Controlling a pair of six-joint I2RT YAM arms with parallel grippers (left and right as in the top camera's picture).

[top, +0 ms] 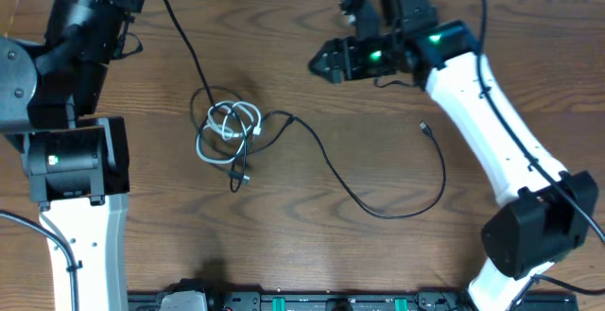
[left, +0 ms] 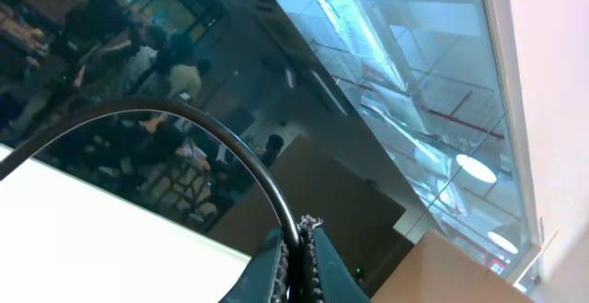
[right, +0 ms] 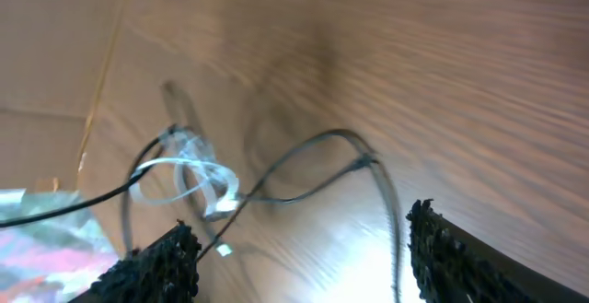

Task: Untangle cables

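Wooden worktop (top: 284, 254) carries knotted cables (top: 227, 127); left claw (left: 302, 238) clenches a black cable (left: 152, 105), right claw (right: 302, 238) hangs released, empty.

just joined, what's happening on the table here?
Two arms are working on a cable tangle on the table. The left gripper is shut on a black cable that runs down into the tangle. The white cable is coiled in it, and a second black cable trails out to the right. The right gripper is open and empty, above the table. Nothing is separated yet.
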